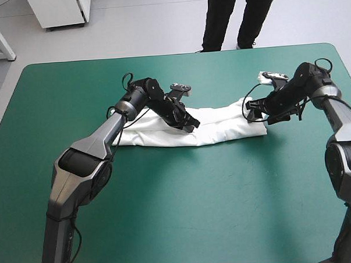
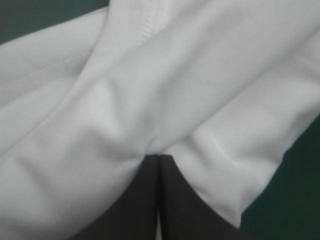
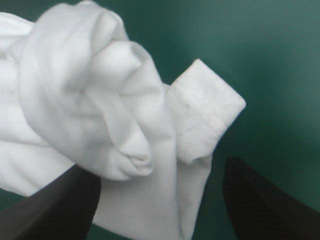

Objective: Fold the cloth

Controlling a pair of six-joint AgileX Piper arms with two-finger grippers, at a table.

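Black fin-shaped fingers of the left gripper (image 2: 159, 159) are pinched shut on the white short-sleeved T-shirt (image 1: 222, 128), laid as a rumpled band mid-table on the teal-green cover (image 1: 185, 212), while the right gripper (image 3: 159, 167) is spread open around a bunched end, which may be missed, skewing the fold.

The T-shirt (image 1: 222, 129) lies stretched sideways across the counter's (image 1: 185, 212) middle, nearer its far edge. The left gripper (image 1: 189, 122) sits on its centre; the right gripper (image 1: 253, 112) is at its right end.
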